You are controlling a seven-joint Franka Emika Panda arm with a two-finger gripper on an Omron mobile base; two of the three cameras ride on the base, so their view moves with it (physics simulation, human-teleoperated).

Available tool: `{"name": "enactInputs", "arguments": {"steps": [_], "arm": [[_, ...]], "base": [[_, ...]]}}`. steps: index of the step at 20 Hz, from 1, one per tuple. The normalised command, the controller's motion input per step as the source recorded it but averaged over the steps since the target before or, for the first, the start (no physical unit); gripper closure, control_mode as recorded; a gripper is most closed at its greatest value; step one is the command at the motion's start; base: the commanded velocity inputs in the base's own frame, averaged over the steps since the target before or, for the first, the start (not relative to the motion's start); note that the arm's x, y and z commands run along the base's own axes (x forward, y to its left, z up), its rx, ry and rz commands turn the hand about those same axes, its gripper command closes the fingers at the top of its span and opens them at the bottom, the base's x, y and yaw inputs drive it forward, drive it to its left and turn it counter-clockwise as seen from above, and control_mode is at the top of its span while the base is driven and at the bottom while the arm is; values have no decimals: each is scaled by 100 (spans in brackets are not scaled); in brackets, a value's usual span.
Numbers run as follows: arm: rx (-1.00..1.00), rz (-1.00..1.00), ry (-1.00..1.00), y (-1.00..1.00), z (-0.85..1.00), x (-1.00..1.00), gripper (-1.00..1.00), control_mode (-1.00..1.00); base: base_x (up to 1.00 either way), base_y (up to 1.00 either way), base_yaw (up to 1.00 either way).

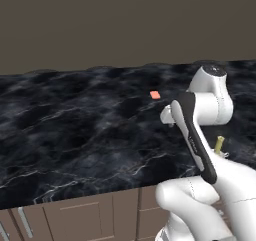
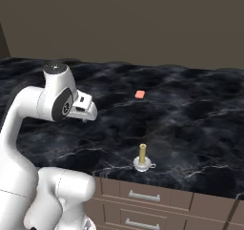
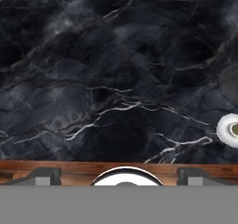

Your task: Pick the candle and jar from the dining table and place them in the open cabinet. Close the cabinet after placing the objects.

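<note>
The candle (image 2: 142,158) is a short olive stick standing upright in a small round silvery holder, close to the front edge of the dining table (image 2: 190,109). It peeks out behind the arm as the candle (image 1: 219,145) in the left base view, and its holder shows at the right edge of the hand view as the candle (image 3: 229,130). My gripper (image 2: 85,114) hangs over the table's front part, left of the candle and well above it, pointing down. In the hand view the gripper (image 3: 120,175) is open, its tips wide apart with nothing between them. The see-through jar stands just behind the candle, and the cabinet is out of view.
A flat salmon-orange piece (image 2: 139,94) lies farther back near the middle of the black marble top, also seen as the salmon-orange piece (image 1: 155,95). Taupe-brown drawer fronts (image 2: 143,195) with silver handles run under the table's front edge. A plain brown wall stands behind the table.
</note>
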Motion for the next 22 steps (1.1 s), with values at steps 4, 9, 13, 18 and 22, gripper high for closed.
{"name": "enactInputs", "arguments": {"steps": [4, 9, 13, 18, 22], "arm": [[0, 0, 0, -9, -20, -25, -100, -100], [0, 0, -5, -22, -19, -36, -100, -100], [-1, 1, -9, -29, -18, -38, -100, -100], [-1, 0, -7, -26, -19, -34, -100, -100], [0, 0, -4, -25, -10, -9, -100, -100]], "base": [[0, 0, 0], [0, 0, 0], [0, 0, 0], [0, 0, 0], [0, 0, 0]]}}
